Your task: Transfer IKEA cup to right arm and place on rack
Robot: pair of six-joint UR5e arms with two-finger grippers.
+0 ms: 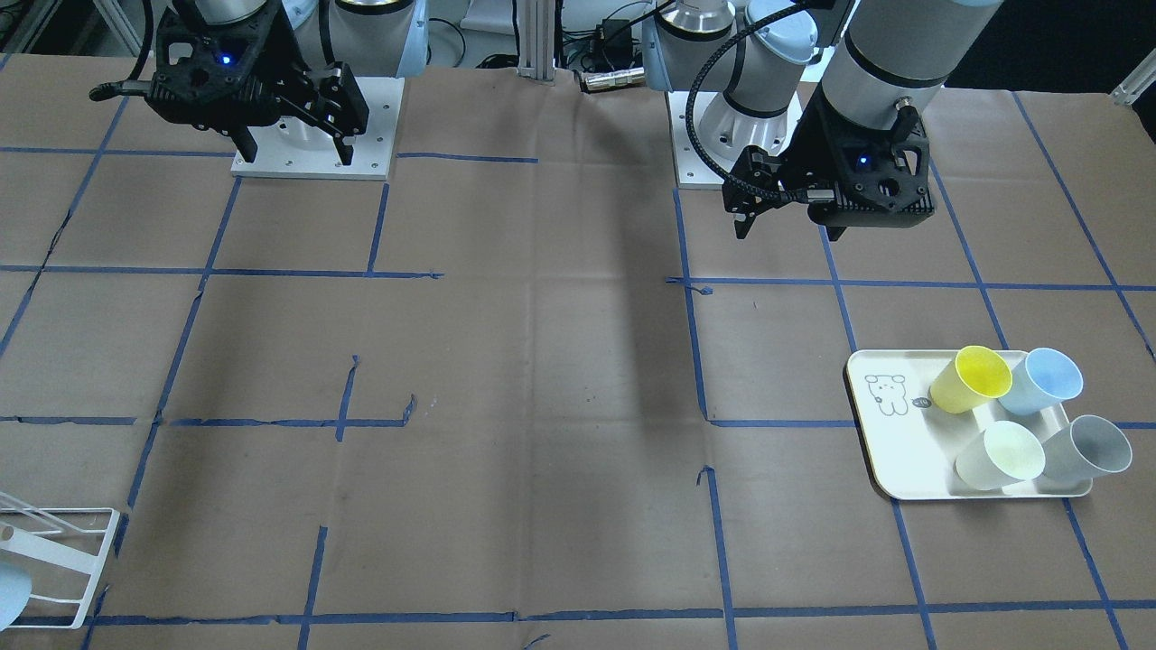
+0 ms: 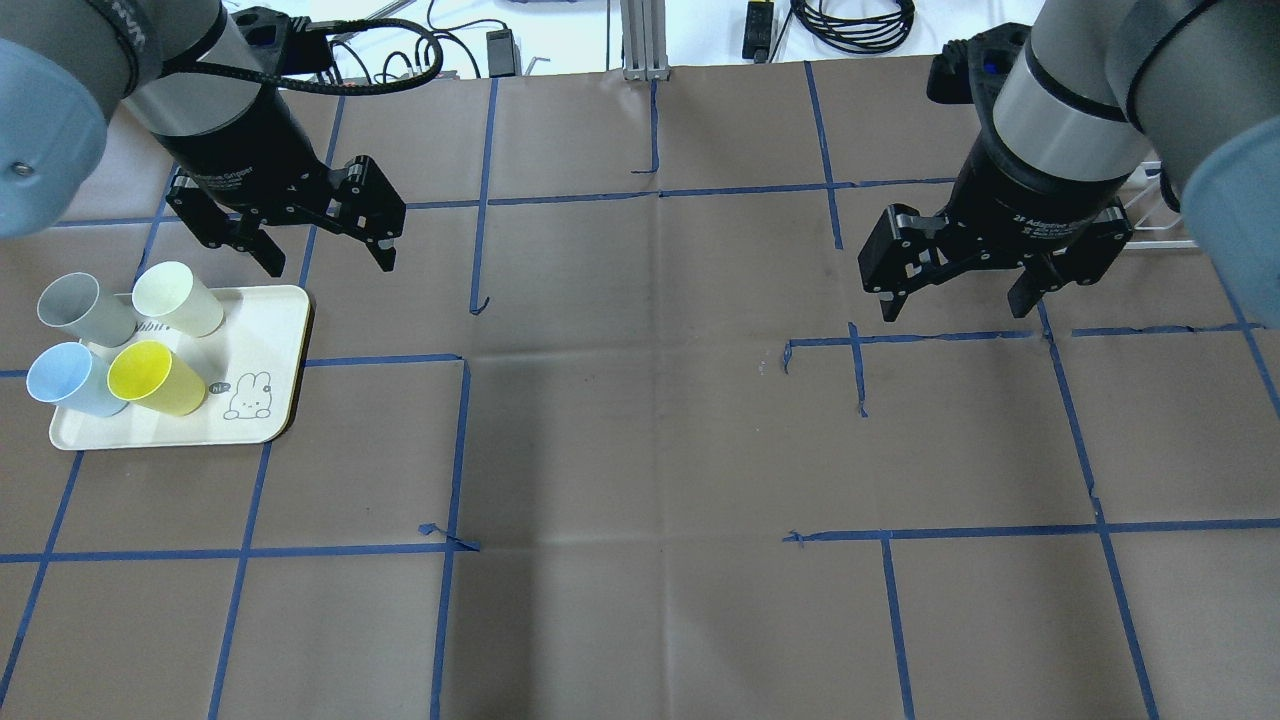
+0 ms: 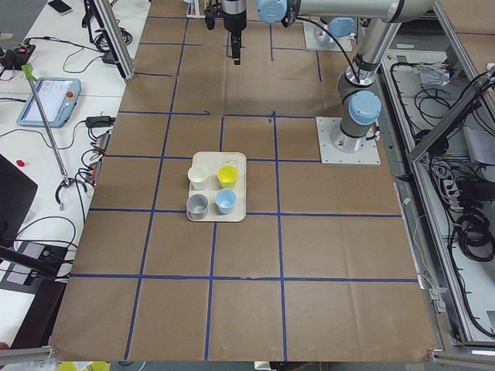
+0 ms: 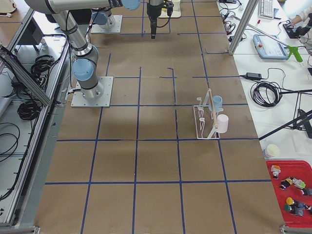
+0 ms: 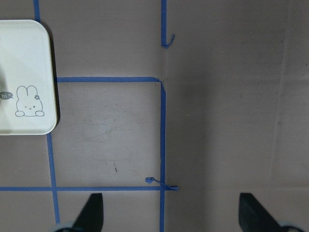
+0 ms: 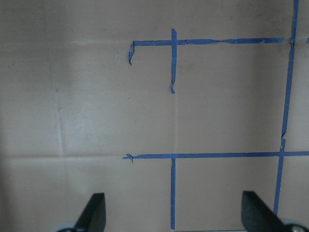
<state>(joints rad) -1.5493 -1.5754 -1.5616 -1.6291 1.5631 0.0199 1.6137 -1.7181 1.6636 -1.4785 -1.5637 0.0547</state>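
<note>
Left end effector (image 2: 330,266) and right end effector (image 2: 955,312) both open, empty. Yellow plastic cup (image 2: 150,378) crowded among three other cups on cream rectangular tray (image 2: 270,330); gripper fingers could knock neighbours. White wire rack (image 4: 204,122) well apart from tray, so a weak handover grip may drop it.

Looks like a robotics lab — the left arm (image 3: 357,108) and the right arm (image 4: 82,68) are bolted to white base plates (image 3: 329,154) on a big worktop (image 3: 247,325) papered brown with a blue tape grid (image 3: 232,277). Teach pendant (image 3: 46,100), loose cables (image 4: 265,92) and aluminium framing (image 1: 539,41) round the edges.
</note>
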